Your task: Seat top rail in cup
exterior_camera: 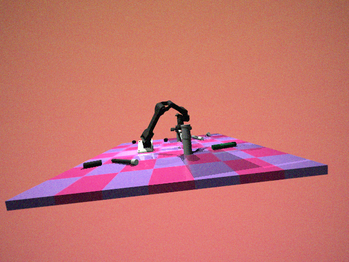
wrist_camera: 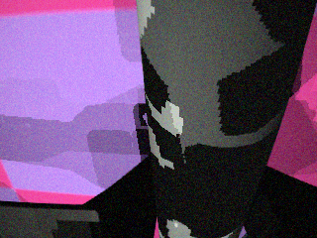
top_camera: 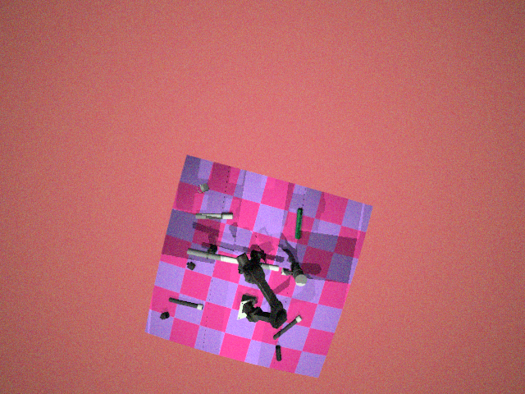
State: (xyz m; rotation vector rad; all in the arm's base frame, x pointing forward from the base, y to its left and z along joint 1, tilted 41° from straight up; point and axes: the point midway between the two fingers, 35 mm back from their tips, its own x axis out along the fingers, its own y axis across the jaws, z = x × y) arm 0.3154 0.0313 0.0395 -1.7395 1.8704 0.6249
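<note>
Your fingers (top_camera: 253,259) stand partly closed, clamped on the top rail (top_camera: 220,257), which fills the wrist view between them; the big post (exterior_camera: 186,140) rises just beyond.

Pale grey top rail (top_camera: 230,258) lying level above the checkered board, cut end near upright grey post (exterior_camera: 186,140)

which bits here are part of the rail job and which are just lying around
Job:
- top rail, held in the gripper
- big post with its cap

Lying about:
- green tube
- pale short rail
- dark rods
- small dark stub
</note>
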